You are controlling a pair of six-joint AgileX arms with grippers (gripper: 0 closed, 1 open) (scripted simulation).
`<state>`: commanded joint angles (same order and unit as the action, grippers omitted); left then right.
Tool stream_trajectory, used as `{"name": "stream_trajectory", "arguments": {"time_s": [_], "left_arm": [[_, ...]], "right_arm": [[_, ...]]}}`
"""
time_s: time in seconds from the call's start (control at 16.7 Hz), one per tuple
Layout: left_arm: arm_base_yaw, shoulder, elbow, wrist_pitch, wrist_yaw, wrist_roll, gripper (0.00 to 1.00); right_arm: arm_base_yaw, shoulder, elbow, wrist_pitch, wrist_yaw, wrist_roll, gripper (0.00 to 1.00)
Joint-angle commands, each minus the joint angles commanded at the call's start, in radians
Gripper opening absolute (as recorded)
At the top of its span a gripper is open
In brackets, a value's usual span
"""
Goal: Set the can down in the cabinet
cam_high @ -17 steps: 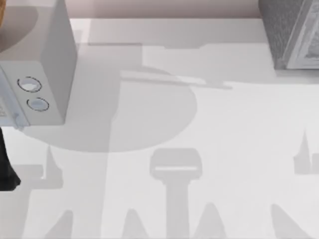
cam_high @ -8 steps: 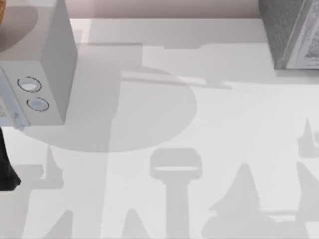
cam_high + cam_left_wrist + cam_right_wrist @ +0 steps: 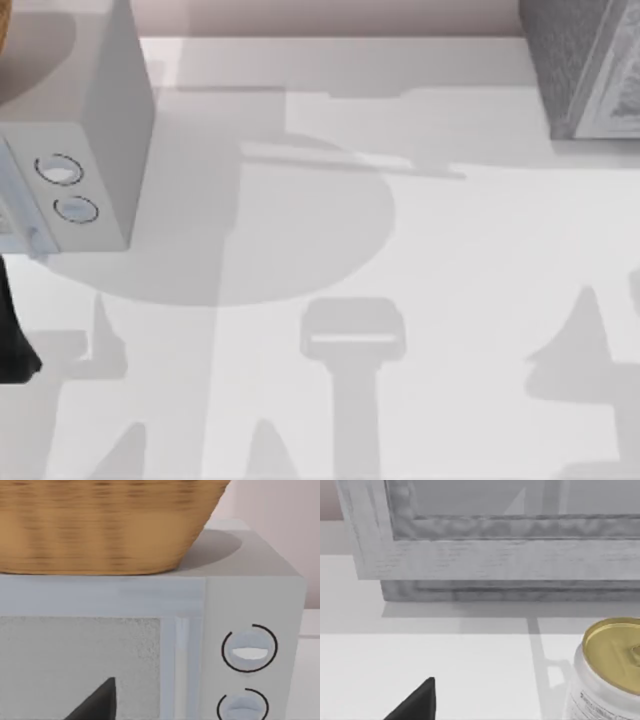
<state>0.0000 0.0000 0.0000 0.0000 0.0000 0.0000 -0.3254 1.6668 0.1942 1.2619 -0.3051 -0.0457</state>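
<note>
In the top view, the white table (image 3: 450,300) carries a grey microwave (image 3: 70,130) in the upper left of the frame and the pale cabinet (image 3: 585,70) in the upper right corner. A dark shape at the left edge, below the microwave, may be part of our left arm, though it is too cropped to be sure. Our left gripper (image 3: 95,702) faces the microwave door, close in front of it. Beside the door sit two round dials (image 3: 249,648), and a woven basket (image 3: 100,525) stands on the microwave's roof. Our right gripper (image 3: 415,702) hangs low over the table before the cabinet's framed front. The can (image 3: 607,680), silver with a gold lid, stands upright on the table near the cabinet but apart from it, not held. We cannot tell how either gripper's jaws stand.
</note>
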Motion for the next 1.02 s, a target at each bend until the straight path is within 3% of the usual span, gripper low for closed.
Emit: {"name": "stream_trajectory", "arguments": {"time_s": [0.48, 1.02], "left_arm": [[0.000, 0.000, 0.000, 0.000, 0.000, 0.000, 1.00], [0.000, 0.000, 0.000, 0.000, 0.000, 0.000, 1.00]], "right_arm": [[-0.092, 0.417, 0.073, 0.357, -0.074, -0.022, 1.00], [-0.104, 0.497, 0.079, 0.419, -0.088, -0.024, 1.00]]}}
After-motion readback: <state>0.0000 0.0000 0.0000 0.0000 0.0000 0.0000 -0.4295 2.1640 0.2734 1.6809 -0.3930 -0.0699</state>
